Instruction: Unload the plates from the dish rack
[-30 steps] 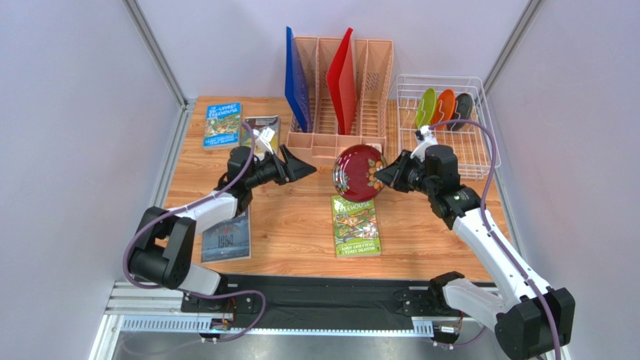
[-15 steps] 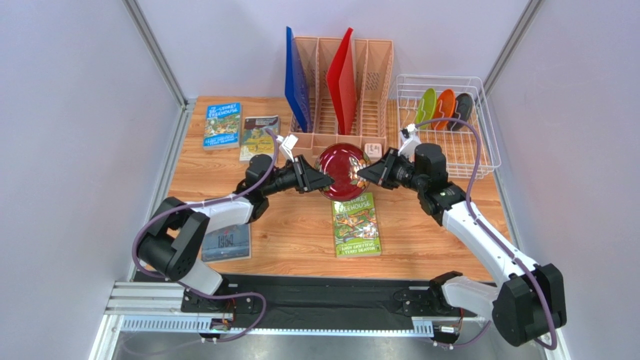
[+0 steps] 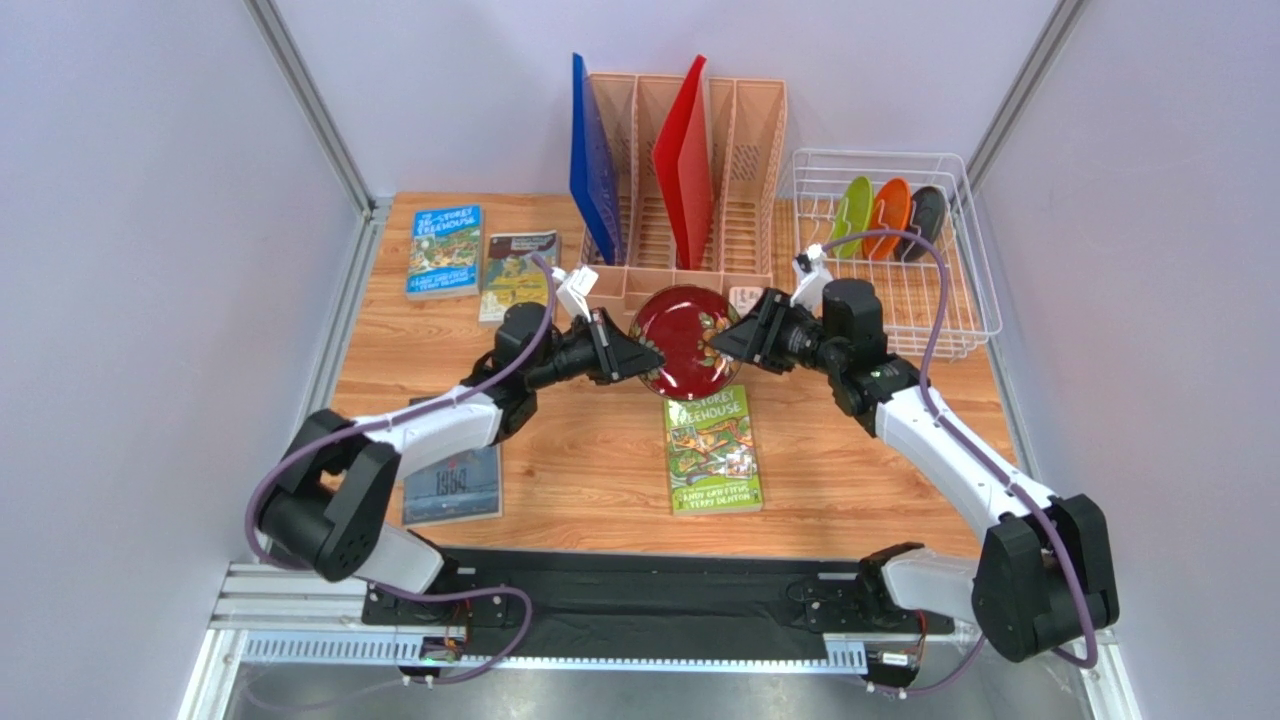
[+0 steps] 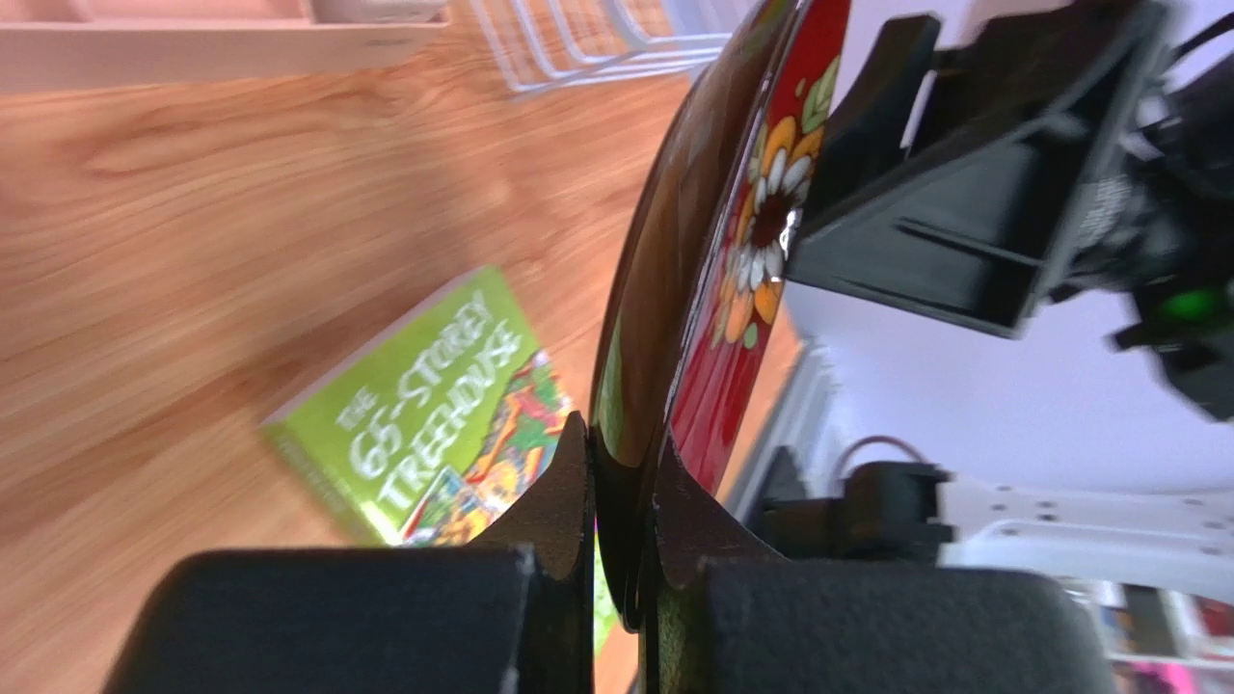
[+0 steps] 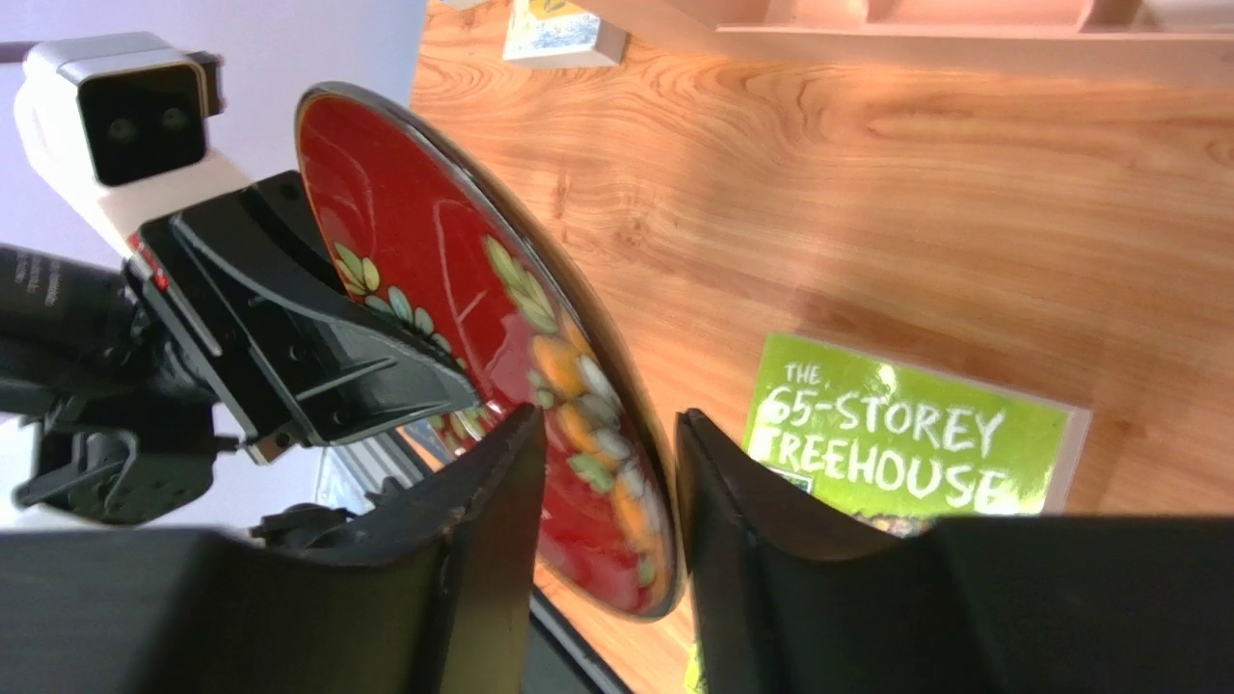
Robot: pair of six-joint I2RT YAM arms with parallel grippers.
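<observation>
A dark red plate with a floral pattern hangs on edge above the table between both arms. My left gripper is shut on its left rim; the left wrist view shows the plate pinched between the pads. My right gripper is open, its fingers straddling the plate's right rim with a gap on one side only. The white wire dish rack stands at the back right. In it stand a lime green plate, an orange plate and a dark plate.
A pink file organiser with a blue board and a red board stands just behind the held plate. A green book lies below the plate. Other books lie at the back left and near left.
My left gripper came in from the left and shut on the red plate's rim. The right gripper carried the plate left and back, then opened its jaws.
</observation>
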